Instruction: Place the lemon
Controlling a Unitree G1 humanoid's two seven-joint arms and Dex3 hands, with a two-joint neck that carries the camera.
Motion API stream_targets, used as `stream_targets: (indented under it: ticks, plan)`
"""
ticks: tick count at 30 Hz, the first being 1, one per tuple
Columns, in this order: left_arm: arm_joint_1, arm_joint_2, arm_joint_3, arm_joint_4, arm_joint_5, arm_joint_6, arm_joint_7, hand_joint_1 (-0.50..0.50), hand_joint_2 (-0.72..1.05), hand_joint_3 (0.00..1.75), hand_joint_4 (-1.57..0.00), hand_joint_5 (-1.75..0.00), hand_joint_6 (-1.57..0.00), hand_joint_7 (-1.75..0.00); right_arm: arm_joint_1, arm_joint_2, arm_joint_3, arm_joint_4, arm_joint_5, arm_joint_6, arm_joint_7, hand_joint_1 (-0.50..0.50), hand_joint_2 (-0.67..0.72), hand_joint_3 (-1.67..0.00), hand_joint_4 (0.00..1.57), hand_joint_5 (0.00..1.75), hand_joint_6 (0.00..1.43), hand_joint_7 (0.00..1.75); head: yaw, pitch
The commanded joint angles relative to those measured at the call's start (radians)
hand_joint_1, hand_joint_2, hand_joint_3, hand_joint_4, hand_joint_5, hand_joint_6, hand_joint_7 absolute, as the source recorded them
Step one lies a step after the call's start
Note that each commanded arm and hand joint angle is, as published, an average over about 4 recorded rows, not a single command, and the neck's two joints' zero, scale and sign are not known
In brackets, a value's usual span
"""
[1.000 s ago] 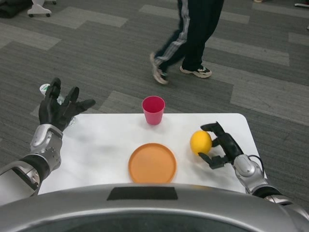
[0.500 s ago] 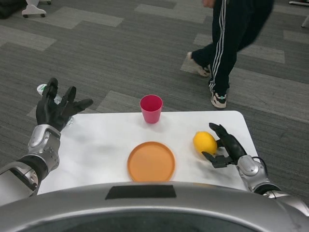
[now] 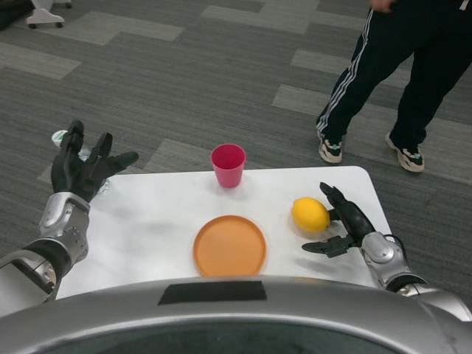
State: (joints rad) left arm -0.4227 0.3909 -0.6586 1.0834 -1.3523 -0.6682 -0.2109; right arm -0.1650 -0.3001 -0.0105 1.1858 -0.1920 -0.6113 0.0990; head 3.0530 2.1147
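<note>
The yellow lemon (image 3: 310,214) lies on the white table (image 3: 155,221), right of the orange plate (image 3: 230,245). My right hand (image 3: 341,225) sits just to the lemon's right with its fingers spread apart; one finger reaches close along the lemon's right end and the thumb lies low, clear of it. Nothing is in that hand. My left hand (image 3: 81,166) is raised over the table's far left corner, fingers spread and holding nothing.
A pink cup (image 3: 227,164) stands upright at the table's far edge, behind the plate. A small white and green object (image 3: 59,137) shows behind my left hand. A person's legs (image 3: 398,88) are on the floor beyond the table's right side.
The right hand stayed beside the lemon, and its fingers spread wider. The person walked from the middle to the right. The view shifted slightly.
</note>
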Motion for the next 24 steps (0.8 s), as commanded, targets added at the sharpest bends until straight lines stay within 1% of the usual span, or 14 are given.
stream_targets:
  ticks: [1,5,8,11,13,15,17,20,21,24]
  plan:
    - [-0.001,0.000,0.002,-0.002,0.001,-0.003,0.000,0.50,1.05,0.09,-0.04,0.00,0.00,0.00,0.007,0.006,-0.045,0.018,-0.004,0.019,-0.005,-0.29,-0.16,-0.40,0.00,0.97,0.00,0.00,-0.048,0.022]
    - [-0.001,0.000,0.002,-0.002,0.001,-0.002,-0.001,0.50,1.05,0.09,-0.04,0.00,0.00,0.00,0.013,0.022,-0.111,0.004,-0.006,-0.039,-0.047,-0.29,-0.16,-0.40,0.03,0.97,0.00,0.00,-0.118,0.054]
    - [-0.001,0.000,0.002,-0.001,0.001,-0.002,0.000,0.50,1.05,0.09,-0.04,0.00,0.00,0.00,0.014,0.022,-0.125,-0.010,-0.005,-0.059,-0.070,-0.29,-0.16,-0.40,0.01,0.90,0.00,0.00,-0.166,0.079]
    - [-0.001,0.000,0.002,-0.002,0.001,-0.002,0.000,0.50,1.05,0.09,-0.04,0.00,0.00,0.00,0.015,0.025,-0.142,-0.022,-0.005,-0.072,-0.088,-0.31,-0.16,-0.40,0.02,0.90,0.00,0.00,-0.201,0.097]
    - [-0.001,0.000,0.002,-0.002,0.001,-0.002,0.000,0.50,1.05,0.09,-0.04,0.00,0.00,0.00,0.016,0.028,-0.154,-0.025,-0.004,-0.083,-0.091,-0.33,-0.16,-0.40,0.03,0.87,0.00,0.00,-0.210,0.104]
    - [-0.002,0.000,0.002,-0.002,0.001,-0.002,0.000,0.50,1.05,0.09,-0.04,0.00,0.00,0.00,0.016,0.029,-0.164,-0.032,-0.003,-0.089,-0.091,-0.33,-0.16,-0.40,0.03,0.87,0.00,0.00,-0.228,0.113]
    - [-0.003,0.001,0.002,-0.002,0.001,-0.002,0.001,0.50,1.05,0.09,-0.04,0.00,0.00,0.00,0.016,0.031,-0.175,-0.044,-0.002,-0.096,-0.091,-0.33,-0.16,-0.40,0.03,0.92,0.00,0.00,-0.241,0.118]
    - [-0.005,0.002,0.000,-0.002,0.001,-0.002,0.000,0.50,1.05,0.09,-0.04,0.00,0.00,0.00,0.016,0.036,-0.197,-0.066,-0.001,-0.106,-0.091,-0.33,-0.16,-0.40,0.03,0.90,0.00,0.00,-0.256,0.121]
    - [-0.005,0.002,0.000,-0.002,0.001,-0.002,0.000,0.50,1.05,0.09,-0.04,0.00,0.00,0.00,0.016,0.037,-0.209,-0.075,0.000,-0.108,-0.091,-0.33,-0.16,-0.40,0.03,0.87,0.00,0.00,-0.260,0.123]
    - [-0.005,0.002,0.000,-0.002,0.001,-0.002,-0.001,0.50,1.05,0.09,-0.04,0.00,0.00,0.00,0.016,0.044,-0.253,-0.101,0.003,-0.120,-0.091,-0.33,-0.16,-0.40,0.03,0.87,0.00,0.00,-0.265,0.121]
